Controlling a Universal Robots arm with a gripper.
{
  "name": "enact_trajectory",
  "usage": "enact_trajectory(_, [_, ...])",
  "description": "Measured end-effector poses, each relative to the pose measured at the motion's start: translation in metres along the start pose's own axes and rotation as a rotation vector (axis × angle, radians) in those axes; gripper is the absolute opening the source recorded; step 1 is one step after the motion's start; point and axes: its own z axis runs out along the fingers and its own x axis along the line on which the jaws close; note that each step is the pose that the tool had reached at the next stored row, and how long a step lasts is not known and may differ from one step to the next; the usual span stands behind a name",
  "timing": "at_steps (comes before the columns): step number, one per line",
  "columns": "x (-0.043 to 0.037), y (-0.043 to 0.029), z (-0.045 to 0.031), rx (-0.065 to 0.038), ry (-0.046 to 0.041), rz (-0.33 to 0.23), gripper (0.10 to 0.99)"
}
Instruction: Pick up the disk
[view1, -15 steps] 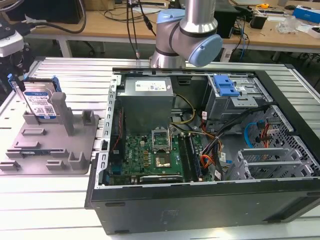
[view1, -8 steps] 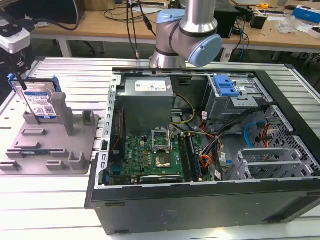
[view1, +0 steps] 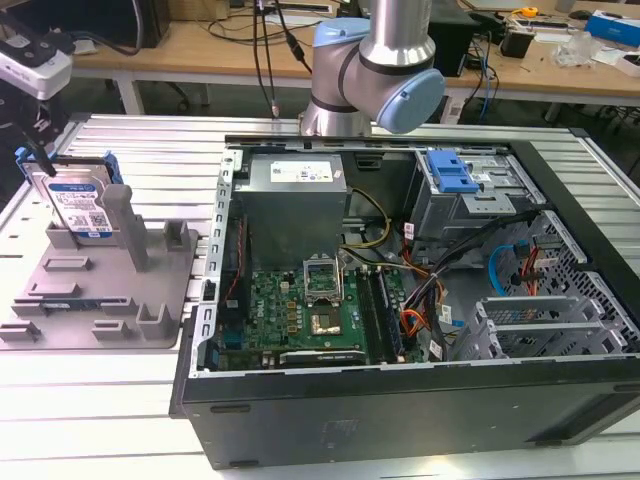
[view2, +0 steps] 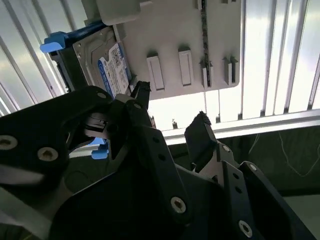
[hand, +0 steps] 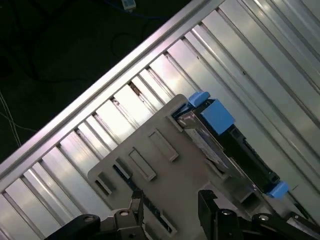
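Note:
The disk (view1: 82, 205) is a silver hard drive with a white-and-blue label and blue rails. It stands on edge in a grey slotted fixture plate (view1: 110, 290) at the exterior view's left. My gripper (view1: 38, 158) hangs just above the disk's upper corner. In the second wrist view the disk (view2: 107, 65) lies beside the black fingers (view2: 142, 92), and my gripper (view2: 172, 107) is open with nothing between them. In the first wrist view the gripper (hand: 170, 200) is open over the fixture plate (hand: 145, 150), with the disk (hand: 212, 142) a little way off.
An open computer case (view1: 400, 400) with a motherboard (view1: 310, 305), a power supply (view1: 295, 185) and a blue drive-bay latch (view1: 452, 172) takes up the middle and right of the ribbed metal table (view1: 100, 400). Wooden desks with cables stand behind.

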Motion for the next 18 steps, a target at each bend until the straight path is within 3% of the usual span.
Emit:
enact_trajectory(7, [0.0, 0.0, 0.0007, 0.001, 0.0047, -0.142, 0.557])
enact_trajectory(10, [0.0, 0.0, 0.0013, 0.001, 0.008, -0.239, 0.557])
enact_trajectory(15, [0.0, 0.0, 0.0017, 0.002, 0.0112, -0.337, 0.557])
enact_trajectory(18, [0.0, -0.0001, 0.0019, 0.004, 0.0139, -0.439, 0.557])
